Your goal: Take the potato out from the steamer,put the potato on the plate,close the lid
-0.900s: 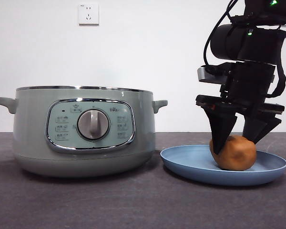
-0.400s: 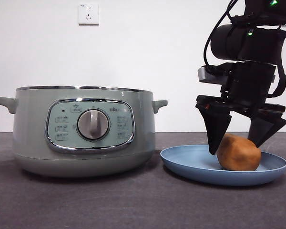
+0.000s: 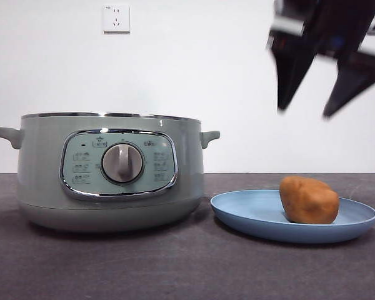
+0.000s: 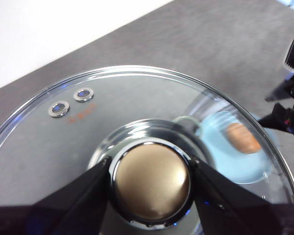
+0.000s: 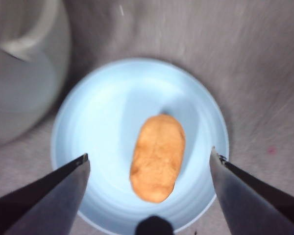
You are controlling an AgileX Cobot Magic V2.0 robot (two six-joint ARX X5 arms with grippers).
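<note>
Now, front view: potato (image 3: 309, 200) on plate (image 3: 294, 215), steamer (image 3: 106, 172) uncovered, right gripper (image 3: 309, 112) spread wide above. Left wrist: I see left gripper (image 4: 149, 178) clamped on lid (image 4: 137, 147) knob. Right wrist: potato below, between my spread fingers (image 5: 54, 193), long axis along jaws.

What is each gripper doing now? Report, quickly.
Left gripper: shut on the lid knob.
Right gripper: open, empty, above the potato.
</note>
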